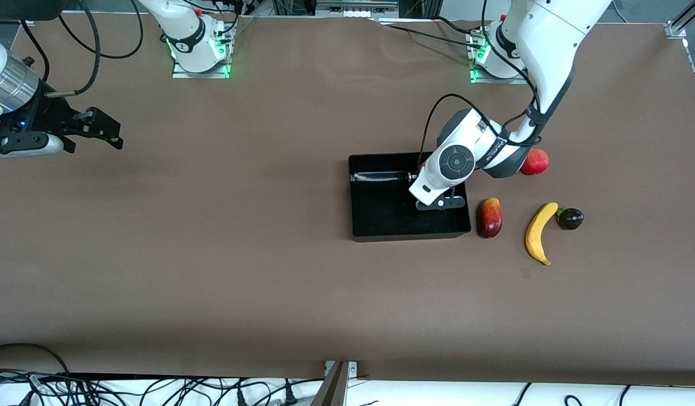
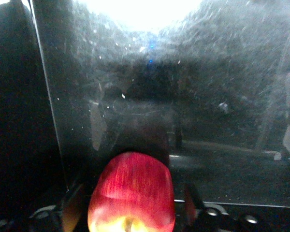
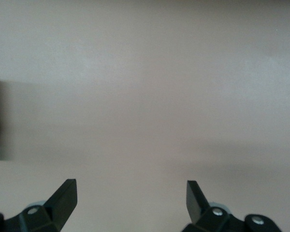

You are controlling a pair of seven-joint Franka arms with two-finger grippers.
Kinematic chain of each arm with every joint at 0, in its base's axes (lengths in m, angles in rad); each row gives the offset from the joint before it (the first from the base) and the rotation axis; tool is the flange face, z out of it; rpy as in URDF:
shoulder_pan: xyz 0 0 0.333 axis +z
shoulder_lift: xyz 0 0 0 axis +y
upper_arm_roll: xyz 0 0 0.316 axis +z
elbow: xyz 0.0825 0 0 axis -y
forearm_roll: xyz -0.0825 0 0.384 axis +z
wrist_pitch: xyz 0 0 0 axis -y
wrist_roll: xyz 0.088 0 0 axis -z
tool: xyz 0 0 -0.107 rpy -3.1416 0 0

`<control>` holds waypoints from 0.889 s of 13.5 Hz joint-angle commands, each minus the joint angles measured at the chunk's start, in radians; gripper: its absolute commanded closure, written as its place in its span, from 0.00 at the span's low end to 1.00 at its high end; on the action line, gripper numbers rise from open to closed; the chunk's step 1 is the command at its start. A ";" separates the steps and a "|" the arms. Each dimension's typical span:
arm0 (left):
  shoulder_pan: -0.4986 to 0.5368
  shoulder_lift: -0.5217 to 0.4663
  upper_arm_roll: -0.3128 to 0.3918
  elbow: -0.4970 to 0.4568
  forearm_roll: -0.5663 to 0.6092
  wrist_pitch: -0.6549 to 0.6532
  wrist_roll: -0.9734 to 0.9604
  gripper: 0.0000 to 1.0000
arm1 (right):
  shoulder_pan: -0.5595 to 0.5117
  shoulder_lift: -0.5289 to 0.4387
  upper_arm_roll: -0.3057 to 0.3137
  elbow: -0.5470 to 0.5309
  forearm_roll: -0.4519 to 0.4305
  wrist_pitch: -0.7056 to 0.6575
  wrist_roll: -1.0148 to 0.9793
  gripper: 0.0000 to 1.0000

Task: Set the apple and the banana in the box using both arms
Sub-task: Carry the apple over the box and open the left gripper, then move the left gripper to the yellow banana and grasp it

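My left gripper [image 1: 440, 203] is down inside the black box [image 1: 381, 217], at the box's end toward the left arm. It is opening around the red apple [image 2: 131, 191], whose yellowish stem end faces the left wrist camera. The box's glossy floor [image 2: 208, 96] fills the left wrist view. In the front view the left hand hides the apple. The yellow banana [image 1: 539, 232] lies on the table beside the box, toward the left arm's end. My right gripper [image 1: 108, 132] is open and empty over bare table at the right arm's end; it also shows in the right wrist view [image 3: 131, 191].
A red-yellow mango [image 1: 489, 217] lies between the box and the banana. A round red pomegranate [image 1: 535, 162] sits beside the left forearm. A dark purple fruit [image 1: 570, 218] touches the banana's tip.
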State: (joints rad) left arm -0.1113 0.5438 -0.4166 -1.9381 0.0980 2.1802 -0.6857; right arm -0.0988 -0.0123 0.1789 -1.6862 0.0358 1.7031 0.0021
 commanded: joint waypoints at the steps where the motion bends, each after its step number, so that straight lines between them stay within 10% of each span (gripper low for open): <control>1: 0.015 -0.102 0.007 0.068 0.002 -0.109 -0.011 0.00 | 0.002 0.005 0.001 0.016 -0.007 -0.005 0.004 0.00; 5: 0.116 -0.108 0.010 0.281 0.061 -0.431 0.200 0.00 | 0.002 0.005 0.001 0.016 -0.007 -0.005 0.004 0.00; 12: 0.343 -0.041 0.012 0.193 0.271 -0.233 0.806 0.00 | 0.002 0.005 0.001 0.016 -0.007 -0.005 0.004 0.00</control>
State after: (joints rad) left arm 0.1689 0.4846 -0.3926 -1.6940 0.3170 1.8490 -0.0051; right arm -0.0988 -0.0120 0.1789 -1.6860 0.0358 1.7031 0.0021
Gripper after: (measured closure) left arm 0.000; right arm 0.000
